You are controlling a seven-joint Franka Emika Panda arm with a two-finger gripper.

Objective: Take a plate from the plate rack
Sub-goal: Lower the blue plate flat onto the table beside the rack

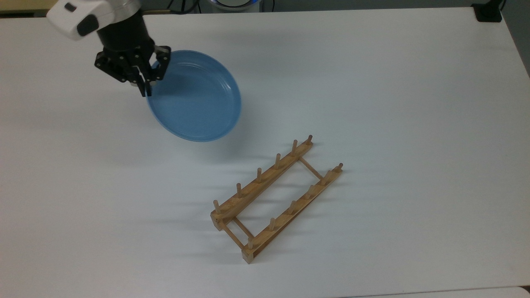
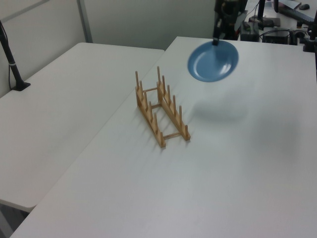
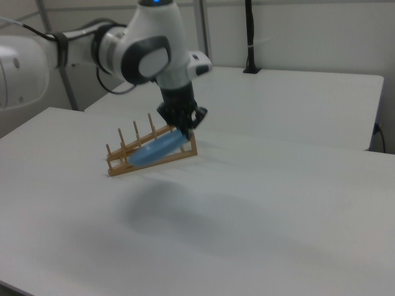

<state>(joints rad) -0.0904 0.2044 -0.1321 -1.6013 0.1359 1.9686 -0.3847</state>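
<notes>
Your gripper [image 1: 145, 85] clamps plate [image 1: 194, 97] by rim, plate tilted in air, well apart from rack [image 1: 275, 196]; rack slots hold nothing.

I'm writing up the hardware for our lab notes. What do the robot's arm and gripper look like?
The gripper is black, with linkage fingers dotted with small silver screws below a black cylindrical body. A white boxy module with a dark round opening sits above it. In the right view, the arm has smooth, rounded white segments with dark grey joint sections, and a small blue light at its top.
</notes>
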